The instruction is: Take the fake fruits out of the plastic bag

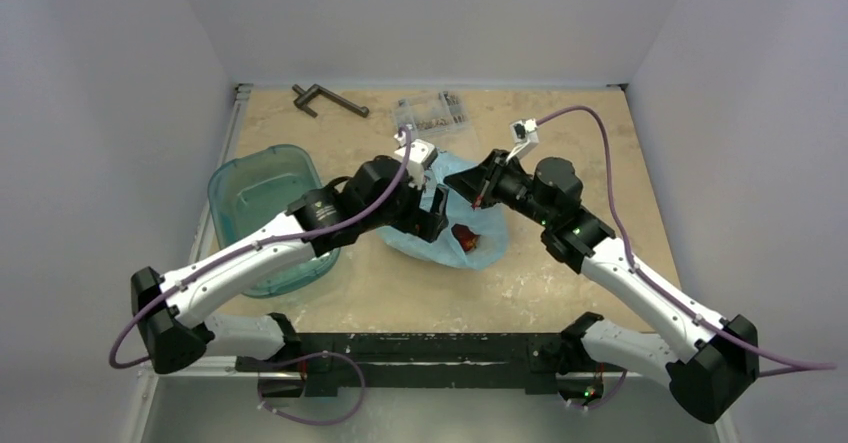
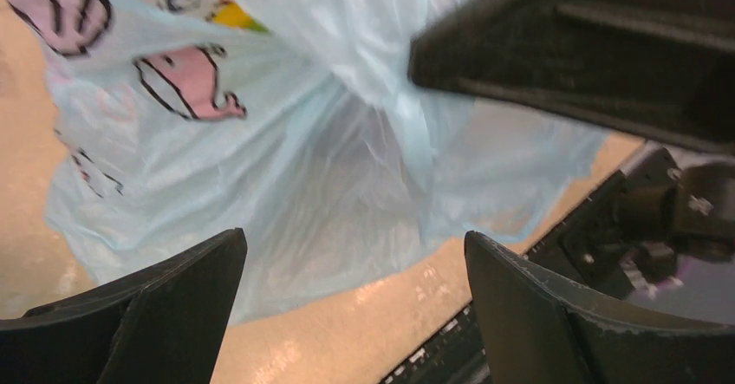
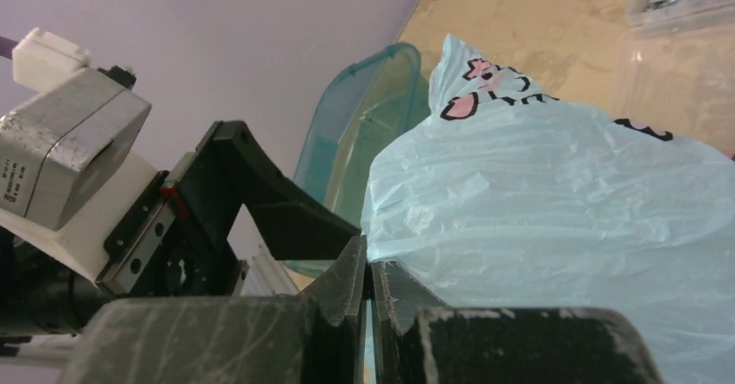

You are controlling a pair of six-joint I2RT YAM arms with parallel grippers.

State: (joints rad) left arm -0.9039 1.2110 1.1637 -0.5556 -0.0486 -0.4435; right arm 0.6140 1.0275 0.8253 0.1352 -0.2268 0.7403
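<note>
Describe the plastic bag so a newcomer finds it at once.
Look at the middle of the tan table, just right of the teal tub. The plastic bag lies crumpled there. Unlike the rigid things around it, it is thin, pale blue film printed with pink, black-outlined figures.

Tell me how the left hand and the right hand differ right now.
The left hand stands wide open; the right hand is shut. The left hand grips nothing, while the right hand pinches an edge of the plastic bag. Both are black and sit at the bag.
</note>
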